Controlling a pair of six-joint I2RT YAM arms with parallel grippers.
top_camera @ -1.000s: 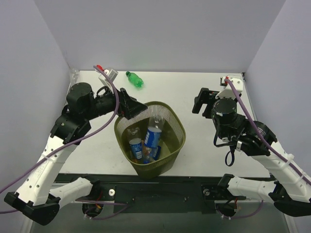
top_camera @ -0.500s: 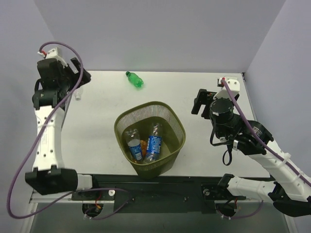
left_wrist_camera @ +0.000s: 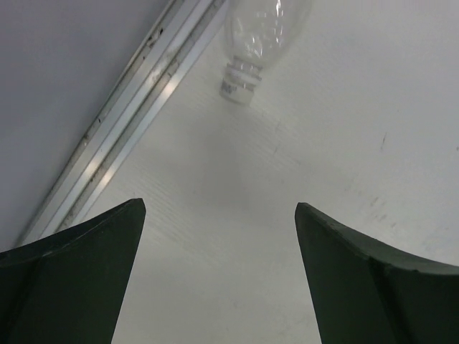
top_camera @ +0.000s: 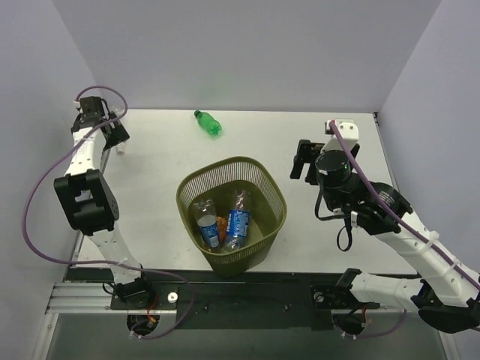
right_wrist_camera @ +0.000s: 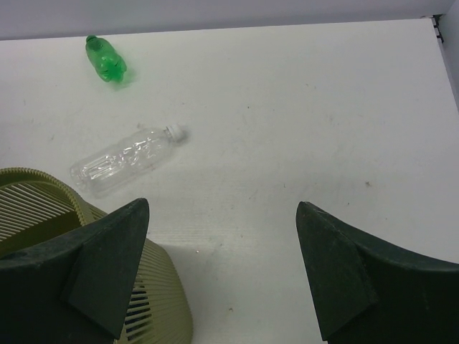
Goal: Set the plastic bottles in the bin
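Note:
The olive-green mesh bin [top_camera: 264, 181] stands mid-table and holds two clear Pepsi-labelled bottles [top_camera: 238, 219] and an orange one [top_camera: 222, 223]. A green bottle [top_camera: 208, 123] lies at the back. A clear bottle with a white cap [top_camera: 120, 148] lies at the far left edge. My left gripper [top_camera: 115, 133] hovers over it, open and empty. In the left wrist view the bottle [left_wrist_camera: 252, 39] lies ahead of the gripper [left_wrist_camera: 219, 208]. My right gripper [top_camera: 302, 160] is open and empty, right of the bin. On its left the right wrist view shows the bin [right_wrist_camera: 154, 301], a clear bottle [right_wrist_camera: 125, 159] and the green bottle [right_wrist_camera: 106, 59].
A metal rail [left_wrist_camera: 122, 136] runs along the table's left edge beside the clear bottle. Grey walls close the table on the left, back and right. The table's right edge [right_wrist_camera: 446, 50] shows in the right wrist view.
My left arm has swung from above the bin out to the back left corner. A Pepsi bottle that stood tilted in the bin now lies lower inside. My right gripper has shifted slightly left.

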